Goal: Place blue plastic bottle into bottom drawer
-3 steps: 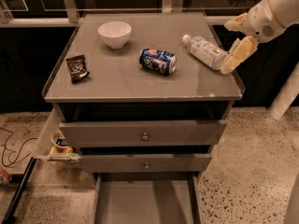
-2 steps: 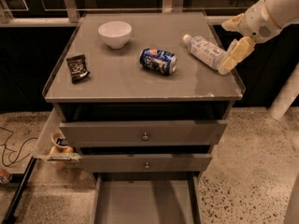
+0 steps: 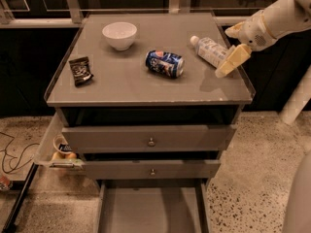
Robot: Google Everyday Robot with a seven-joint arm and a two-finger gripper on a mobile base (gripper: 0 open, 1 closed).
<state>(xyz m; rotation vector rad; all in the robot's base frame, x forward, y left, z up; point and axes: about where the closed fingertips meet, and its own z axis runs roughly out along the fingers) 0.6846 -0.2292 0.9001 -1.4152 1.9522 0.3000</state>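
**Closing on the bottle: grasp not yet made, drawer standing ready**

Closing for the pick-up is judged to be the step in hand. The blue plastic bottle (image 3: 206, 47) is found lying on its side on the bench (image 3: 126, 89), toward the 2 o'clock corner, cap pointing to 10 o'clock. The end effector (image 3: 223, 53) is placed at the bottle's base end, at 3 o'clock of it, with its two fingers spread apart, one to either side of the base. It is released; nothing is held. Whether either finger touches the bottle cannot be told.

The bottom drawer (image 3: 150, 210) is seen pulled out at 6 o'clock, below the two knobbed drawers.

The next move is judged to call for the fingers being brought together on the bottle's body, followed by a lift clear of the bench rim and a carry down to 6 o'clock. A roll toward the soda can (image 3: 164, 63), at 9 o'clock of the bottle, is noted as a risk.

Against the earlier frame, the end effector has been advanced slightly toward 9 o'clock, closer over the base. The bottle and can are unmoved.
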